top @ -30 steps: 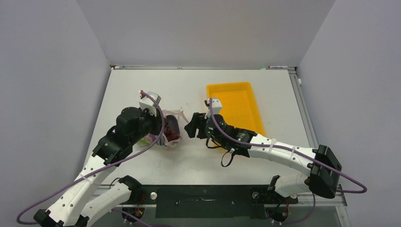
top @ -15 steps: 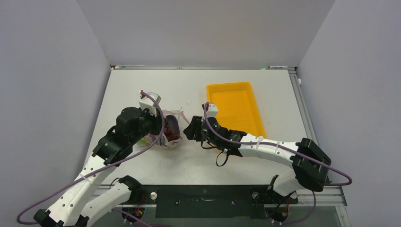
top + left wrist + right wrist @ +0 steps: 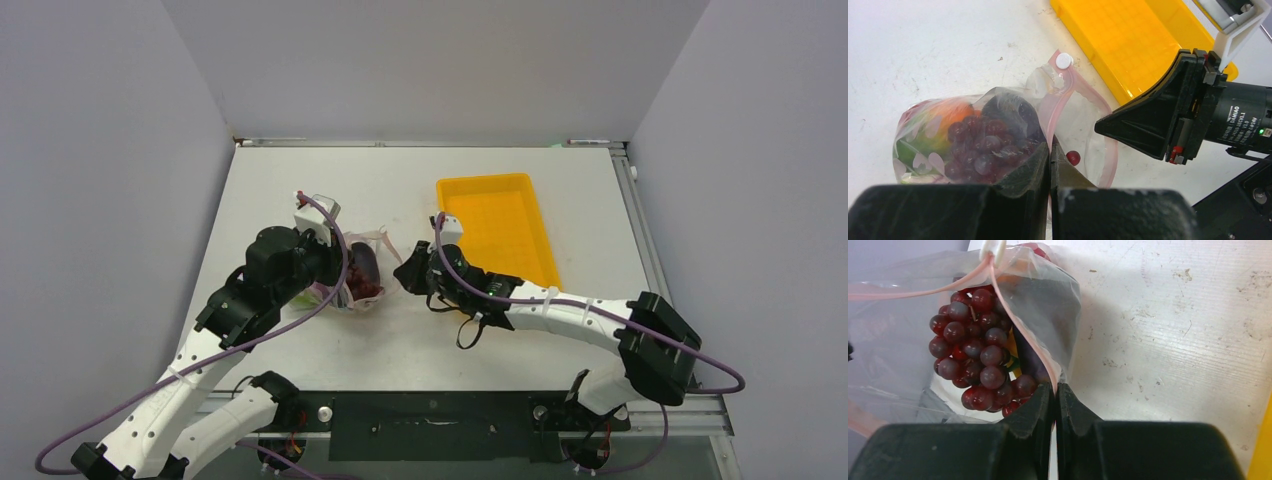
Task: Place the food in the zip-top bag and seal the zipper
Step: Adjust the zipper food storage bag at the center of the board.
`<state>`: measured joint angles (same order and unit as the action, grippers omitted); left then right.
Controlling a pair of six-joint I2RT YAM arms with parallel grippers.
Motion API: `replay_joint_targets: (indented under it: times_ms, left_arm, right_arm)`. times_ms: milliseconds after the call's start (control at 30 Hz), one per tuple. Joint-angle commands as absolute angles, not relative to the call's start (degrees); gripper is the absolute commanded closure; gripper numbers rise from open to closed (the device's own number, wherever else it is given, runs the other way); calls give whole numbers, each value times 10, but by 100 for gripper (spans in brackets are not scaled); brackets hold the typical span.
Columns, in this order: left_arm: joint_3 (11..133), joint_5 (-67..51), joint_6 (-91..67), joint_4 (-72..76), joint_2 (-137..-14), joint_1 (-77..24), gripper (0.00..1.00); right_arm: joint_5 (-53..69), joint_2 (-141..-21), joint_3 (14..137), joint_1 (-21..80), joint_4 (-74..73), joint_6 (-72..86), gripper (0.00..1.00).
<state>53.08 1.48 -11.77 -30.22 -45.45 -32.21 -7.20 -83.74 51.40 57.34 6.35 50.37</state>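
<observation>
The zip-top bag [image 3: 362,275] lies at the table's middle left with the food inside. Purple-red grapes [image 3: 973,355], a dark eggplant [image 3: 1013,110] and orange and green pieces [image 3: 943,117] show through the clear plastic. The pink zipper [image 3: 1083,87] loops round the open mouth, with a white slider [image 3: 1064,60] at its far end. My left gripper [image 3: 1050,145] is shut on the near side of the zipper strip. From the right, my right gripper [image 3: 1054,386] is shut on the zipper [image 3: 1018,325] at the other side of the mouth.
A rigid yellow tray [image 3: 500,225] stands just right of the bag, behind my right arm [image 3: 560,310]. A small red ball [image 3: 1073,157] sits by the bag's mouth. Grey walls close in the table on the left, back and right.
My right gripper has moved left to the bag's mouth and gone from open to shut on the zipper strip. The left arm and bag have not moved.
</observation>
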Motion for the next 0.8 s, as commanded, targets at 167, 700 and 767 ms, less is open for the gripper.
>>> replay_joint_targets:
  times_ms: [167,700,767]
  left_arm:
    - [553,29,-115,-304,-419,-324,100]
    - [720,-76,-122,-416,-481,-325,100]
    - [738,-95,-125,-427,-490,-325,100]
  right_arm:
    - [-82,-742,537,572,55,468,95]
    - [-83,-652,621,596,-42,416,95]
    - [-88,-650,631,605,-53,410,95]
